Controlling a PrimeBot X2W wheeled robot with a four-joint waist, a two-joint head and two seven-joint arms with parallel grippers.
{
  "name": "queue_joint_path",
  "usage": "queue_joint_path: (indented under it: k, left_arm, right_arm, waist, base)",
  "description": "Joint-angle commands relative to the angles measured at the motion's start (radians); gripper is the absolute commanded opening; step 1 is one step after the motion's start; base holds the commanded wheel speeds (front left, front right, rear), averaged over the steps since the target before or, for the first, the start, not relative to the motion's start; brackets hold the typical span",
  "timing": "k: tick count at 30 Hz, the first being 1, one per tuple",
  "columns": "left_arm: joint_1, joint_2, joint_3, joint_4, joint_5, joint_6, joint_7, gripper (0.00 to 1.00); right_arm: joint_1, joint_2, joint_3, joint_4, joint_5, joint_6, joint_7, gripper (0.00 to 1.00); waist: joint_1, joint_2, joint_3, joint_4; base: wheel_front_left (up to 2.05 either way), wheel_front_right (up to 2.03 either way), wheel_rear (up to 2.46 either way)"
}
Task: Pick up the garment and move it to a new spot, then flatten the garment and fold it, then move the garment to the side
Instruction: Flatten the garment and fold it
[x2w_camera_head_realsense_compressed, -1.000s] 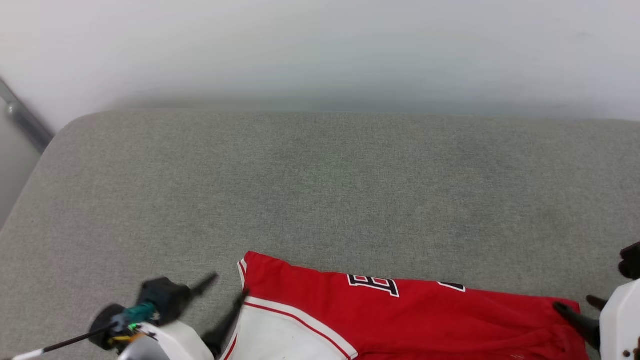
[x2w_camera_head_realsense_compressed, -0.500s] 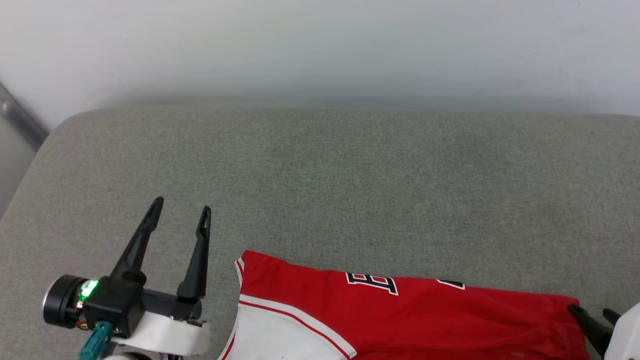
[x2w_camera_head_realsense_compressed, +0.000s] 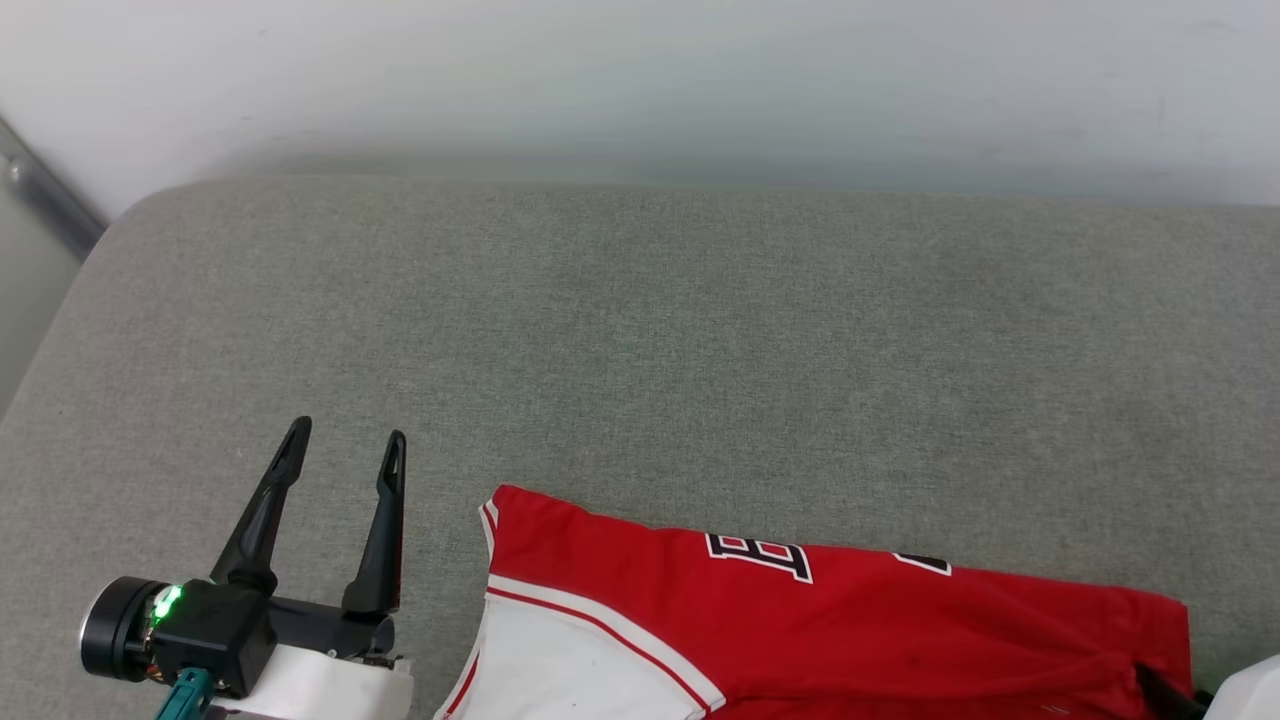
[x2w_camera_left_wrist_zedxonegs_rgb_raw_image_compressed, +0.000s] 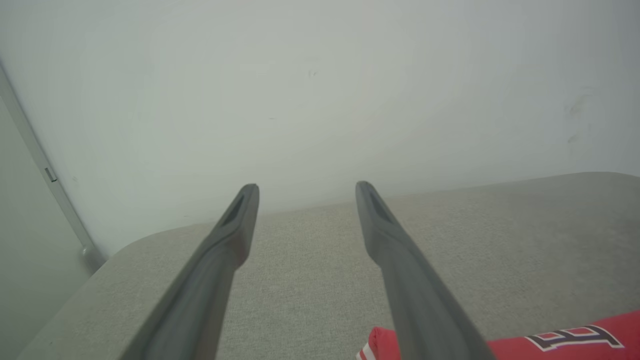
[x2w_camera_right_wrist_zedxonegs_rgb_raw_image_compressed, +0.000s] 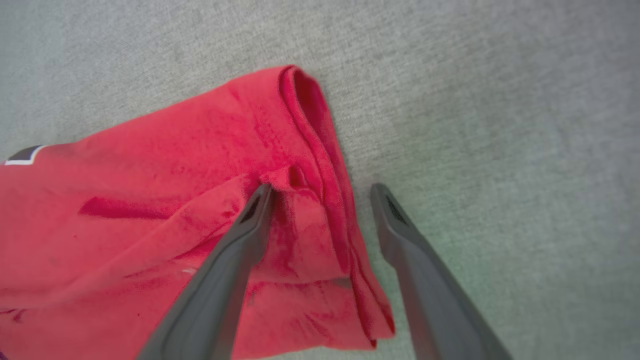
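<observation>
And here's the garment (x2w_camera_head_realsense_compressed: 900, 630), red with a white sleeve (x2w_camera_head_realsense_compressed: 560, 670) and a slice of black lettering (x2w_camera_head_realsense_compressed: 760, 557), lying low and flat on the grey padded surface (x2w_camera_head_realsense_compressed: 700, 350), which runs on bare beyond the garment all the way to the white wall (x2w_camera_head_realsense_compressed: 640, 80). The left gripper (x2w_camera_head_realsense_compressed: 347, 432) sits just off the garment's left corner, fingers spread wide, nothing between them, pointing away past the cloth and clear of it. Over at the garment's right edge, the right gripper (x2w_camera_right_wrist_zedxonegs_rgb_raw_image_compressed: 321, 187) is also spread wide and empty, straddling the doubled-over hem: one finger above a small pucker of red cloth, the other above bare grey just beside the edge (whether either tip actually touches, I can't tell). Now, how will this handle? It looks light, limp and thin, a soft knit with no stiffness at all, so it will sag and drape the instant it leaves the surface, and those stacked layers at the right edge look ready to slide apart if only the top one is pinched. My read: the safest hold is right there at the thick rolled hem, biting through every layer, with the other gripper taking the left corner by the striped trim so the cloth lifts evenly and keeps its shape
</observation>
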Motion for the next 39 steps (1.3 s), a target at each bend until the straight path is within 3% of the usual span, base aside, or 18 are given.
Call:
queue_joint_path:
  k: [1,11,12,13,25,34,39]
  left_arm:
    - [-0.001,-0.022,0.021,0.006,0.018,-0.025,-0.002,1.00]
    - [-0.014,-0.097,0.092,0.030,0.077,-0.109,-0.002,1.00]
    - [-0.014,-0.102,0.097,0.034,0.083,-0.116,-0.002,1.00]
    - [-0.013,-0.108,0.103,0.037,0.088,-0.121,-0.002,1.00]
    - [0.017,-0.148,0.147,0.060,0.119,-0.165,-0.002,1.00]
    - [0.022,-0.154,0.163,0.053,0.132,-0.179,-0.002,1.00]
    - [0.026,-0.159,0.173,0.052,0.135,-0.180,-0.002,1.00]
  right_arm:
    - [-0.018,0.010,0.003,0.032,0.000,0.000,-0.005,1.00]
    - [-0.004,0.046,0.109,0.131,0.065,0.002,0.027,0.98]
    - [-0.001,0.049,0.123,0.134,0.073,0.003,0.032,0.55]
    - [0.001,0.047,0.135,0.133,0.081,0.005,0.031,0.00]
    - [-0.030,-0.073,0.071,0.075,0.061,-0.001,-0.071,0.00]
    - [-0.058,-0.159,-0.048,0.077,0.041,-0.001,-0.060,0.00]
    - [-0.036,-0.151,-0.034,0.036,0.044,0.000,-0.021,0.00]
  waist:
    - [-0.0001,-0.0001,0.009,0.008]
    - [-0.0001,-0.0001,0.025,0.023]
    - [-0.0001,-0.0001,0.024,0.024]
    - [-0.0001,-0.0001,0.022,0.024]
    - [-0.0001,-0.0001,-0.015,0.005]
    - [-0.0001,-0.0001,-0.021,-0.015]
    - [-0.0001,-0.0001,-0.034,-0.023]
  base:
    - [0.00,0.00,0.00]
    - [0.00,0.00,0.00]
    - [0.00,0.00,0.00]
    - [0.00,0.00,0.00]
    - [0.00,0.00,0.00]
    - [0.00,0.00,0.00]
    - [0.00,0.00,0.00]
